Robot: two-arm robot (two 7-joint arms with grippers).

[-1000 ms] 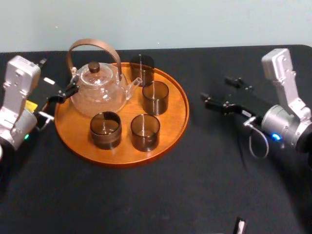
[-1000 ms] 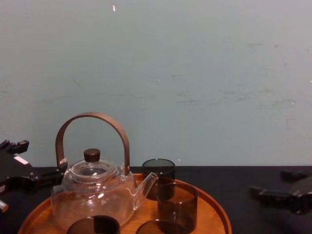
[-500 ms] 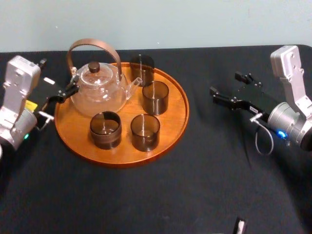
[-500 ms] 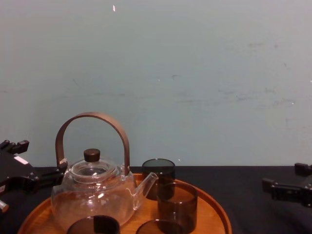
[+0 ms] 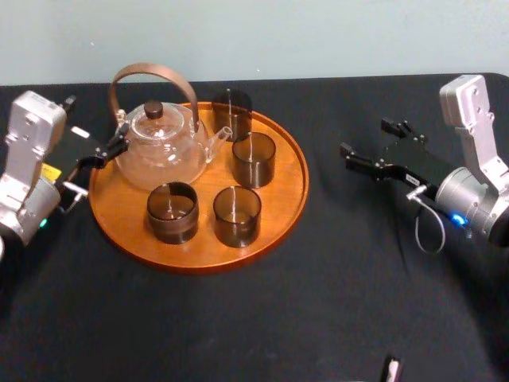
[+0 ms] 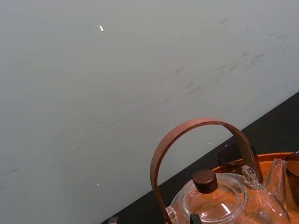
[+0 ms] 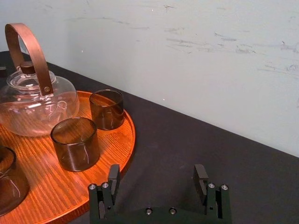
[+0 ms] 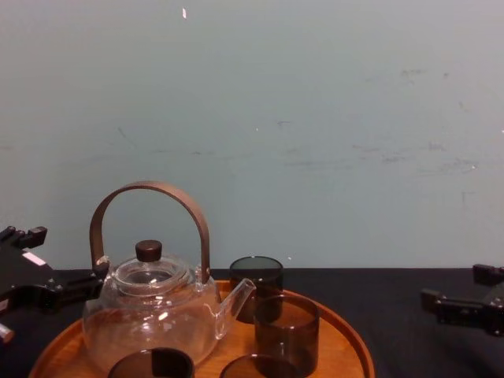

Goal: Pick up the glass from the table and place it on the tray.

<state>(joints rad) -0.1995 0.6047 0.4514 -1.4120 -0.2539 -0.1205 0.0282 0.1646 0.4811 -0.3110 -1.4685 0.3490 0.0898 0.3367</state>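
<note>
Table (image 5: 318, 302): matte black top that carries everything here.
Near edge: a small pale object (image 5: 391, 368) lies right of the middle, too small to make out.
Tray (image 5: 199, 263): round, orange-brown wood with a low raised rim, on the table's left half and closer to the far edge than the near one.
Front tumblers: the near-left tumbler (image 5: 172, 212) and the near-right tumbler (image 5: 236, 216), both of smoked glass, stand upright side by side by the tray's near rim, with a gap between them.
Middle tumbler (image 5: 254, 159): upright on the tray, right of its centre, beyond the near-right tumbler and just beside the teapot's spout.
Right gripper (image 5: 364, 137): over bare table, well to the right of the tray and clear of its rim. The claw is released, fingers spread wide and grasping nothing, pointed toward the tray.
Left gripper (image 5: 87, 129): at the tray's left edge, just beside the teapot. The claw is released and holds nothing. Whether its nearer finger touches the teapot I cannot tell.
Teapot (image 5: 159, 151): clear glass with a dark knob on its lid and a brown arched handle, on the far left part of the tray, spout toward the right.
Far tumbler (image 5: 231, 114): upright at the tray's far rim, behind the spout.
Glasses overall: all four stand on the tray.
Wall (image 5: 318, 40): pale and plain, beyond the table's far edge.
</note>
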